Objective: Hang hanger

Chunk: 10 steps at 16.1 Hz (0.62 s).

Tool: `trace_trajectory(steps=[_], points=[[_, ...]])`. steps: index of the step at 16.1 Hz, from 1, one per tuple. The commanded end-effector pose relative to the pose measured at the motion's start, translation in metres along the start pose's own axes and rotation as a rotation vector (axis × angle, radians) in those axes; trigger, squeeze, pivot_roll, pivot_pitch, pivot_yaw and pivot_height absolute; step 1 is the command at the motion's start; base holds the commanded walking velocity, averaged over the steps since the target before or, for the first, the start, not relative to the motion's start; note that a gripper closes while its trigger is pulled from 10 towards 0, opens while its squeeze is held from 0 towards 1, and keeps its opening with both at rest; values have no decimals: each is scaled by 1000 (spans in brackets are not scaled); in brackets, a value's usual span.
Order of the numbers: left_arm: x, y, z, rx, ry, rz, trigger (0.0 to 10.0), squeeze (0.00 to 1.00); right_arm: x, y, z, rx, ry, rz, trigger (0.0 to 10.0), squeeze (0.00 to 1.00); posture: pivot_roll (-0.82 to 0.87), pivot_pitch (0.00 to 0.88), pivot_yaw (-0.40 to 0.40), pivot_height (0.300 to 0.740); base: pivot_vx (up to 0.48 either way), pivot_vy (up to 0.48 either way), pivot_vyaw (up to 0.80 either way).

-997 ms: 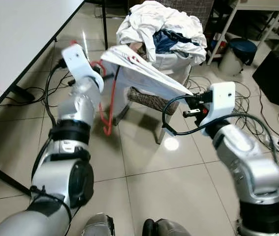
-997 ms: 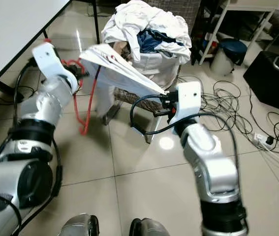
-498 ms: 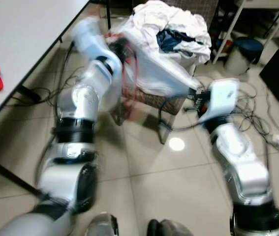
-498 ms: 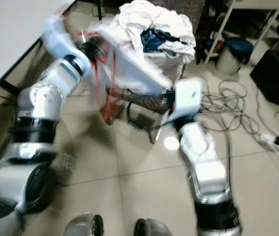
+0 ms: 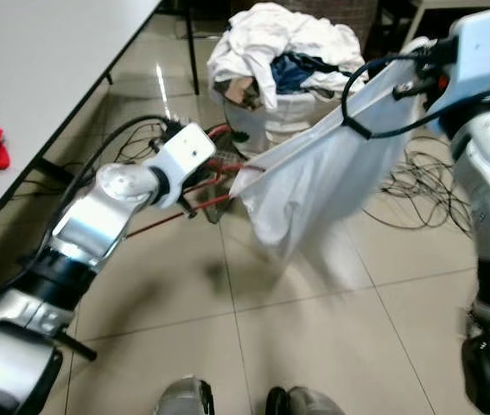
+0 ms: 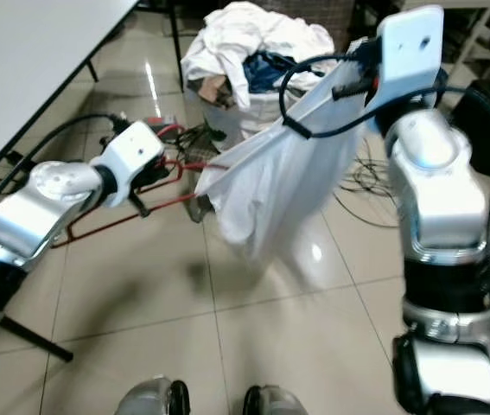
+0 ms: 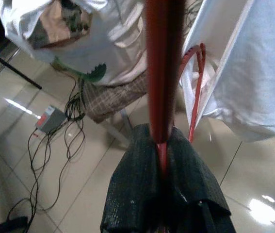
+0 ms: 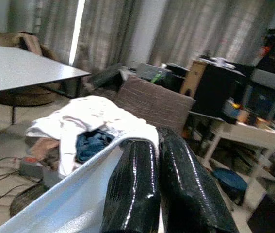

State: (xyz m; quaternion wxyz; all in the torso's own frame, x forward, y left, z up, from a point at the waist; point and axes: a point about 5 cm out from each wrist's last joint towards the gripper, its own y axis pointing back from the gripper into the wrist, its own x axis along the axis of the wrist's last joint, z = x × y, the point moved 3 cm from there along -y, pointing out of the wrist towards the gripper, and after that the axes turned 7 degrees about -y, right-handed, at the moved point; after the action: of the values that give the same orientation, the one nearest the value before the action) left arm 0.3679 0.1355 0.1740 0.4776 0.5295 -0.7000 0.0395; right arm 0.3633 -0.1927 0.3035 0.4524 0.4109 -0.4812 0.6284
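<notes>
I had the left gripper point(image 7: 164, 194) clamped on the bar of the red hanger point(image 5: 214, 181), low and out to my left, so that the hanger's far end stayed tucked inside the white garment point(image 5: 314, 186). The left wrist view showed the red bar pinched between both black fingers point(image 7: 137, 189), its far end reaching the cloth.

The right gripper point(image 8: 164, 184) was raised high on my right, fingers pressed together on the garment's upper edge. That lift kept the cloth stretched in a slope between the two arms and hanging off the tiled floor point(image 5: 314, 346), presumably so the hanger could seat in it.

Behind the garment stood the laundry basket point(image 5: 283, 108), heaped with more white and blue clothes point(image 5: 279, 43). The grey table point(image 5: 37, 60) ran along my left.

No rail or hook was in sight, so I judged the hanging itself not yet begun.
</notes>
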Motion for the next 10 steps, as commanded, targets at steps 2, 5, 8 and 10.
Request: trace_trajectory(steps=[2,5,8,10], points=[[-20,6,-5,46,39,-73,10000,0,0,-2,10,31,62,-14,10000,0,-116,75,-8,740,0,0,0],[-22,9,-12,129,209,-56,10000,0,-9,1,5,60,35,-59,10000,0,-114,79,-11,740,0,0,0],[-18,3,-22,283,445,8,10000,0,-22,10,-12,108,-26,-104,10000,0,-115,85,-10,740,0,0,0],[-3,-8,-10,244,564,69,10000,0,-32,17,-27,133,-57,-125,10000,0,-125,80,2,740,0,0,0]])
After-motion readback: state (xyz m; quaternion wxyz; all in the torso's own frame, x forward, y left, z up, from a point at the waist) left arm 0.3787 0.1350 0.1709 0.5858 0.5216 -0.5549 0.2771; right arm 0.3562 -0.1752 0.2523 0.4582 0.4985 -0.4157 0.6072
